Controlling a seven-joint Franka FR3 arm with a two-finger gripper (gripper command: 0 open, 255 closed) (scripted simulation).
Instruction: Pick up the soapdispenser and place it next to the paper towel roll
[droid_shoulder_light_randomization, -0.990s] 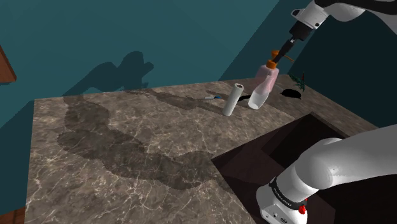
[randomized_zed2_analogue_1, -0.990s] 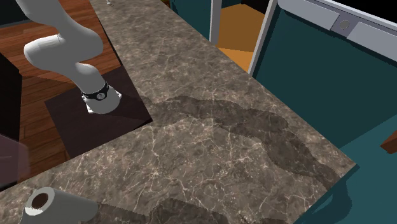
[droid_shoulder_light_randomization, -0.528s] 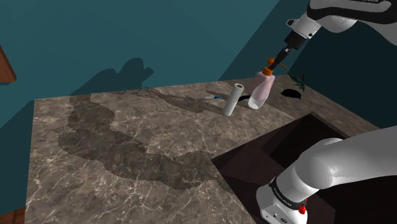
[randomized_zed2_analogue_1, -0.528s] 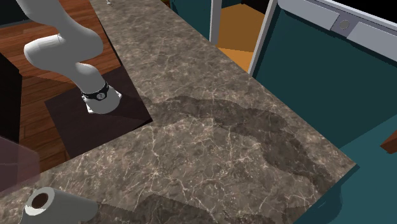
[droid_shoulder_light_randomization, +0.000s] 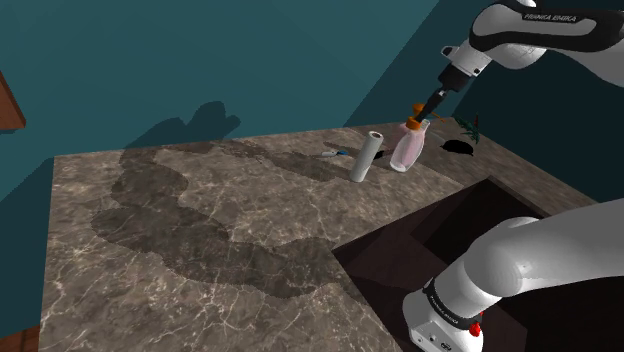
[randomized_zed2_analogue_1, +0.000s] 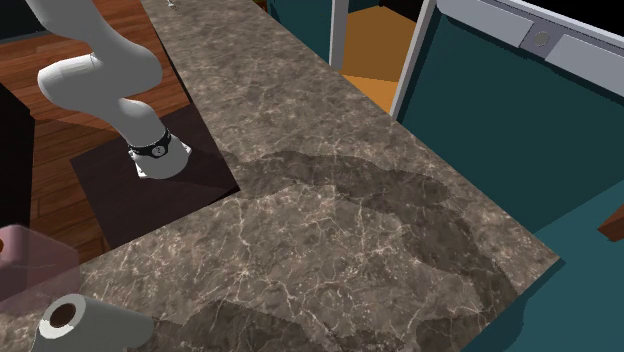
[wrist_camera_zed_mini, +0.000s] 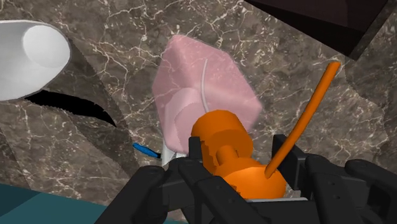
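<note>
Jaws noted closed on the orange pump head (wrist_camera_zed_mini: 224, 147) of the soap dispenser (droid_shoulder_light_randomization: 407, 148). The pink body is hung below them, long axis tilted, top leaned toward the shoulder view's right. The base is seen at bench (droid_shoulder_light_randomization: 200, 230) level; contact cannot be told. The paper towel roll (droid_shoulder_light_randomization: 366, 156) is stood upright just beside it, on the shoulder view's left. Release is judged near, tilt to be righted first.

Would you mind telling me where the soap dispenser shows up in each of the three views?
Shoulder view: the soap dispenser is upper right, tilted, beside the paper towel roll.
Second exterior view: soap dispenser at the lower left edge, just above the roll.
Wrist view: soap dispenser in the middle, orange pump clasped by the gripper.
Shared landmark: the paper towel roll.
</note>
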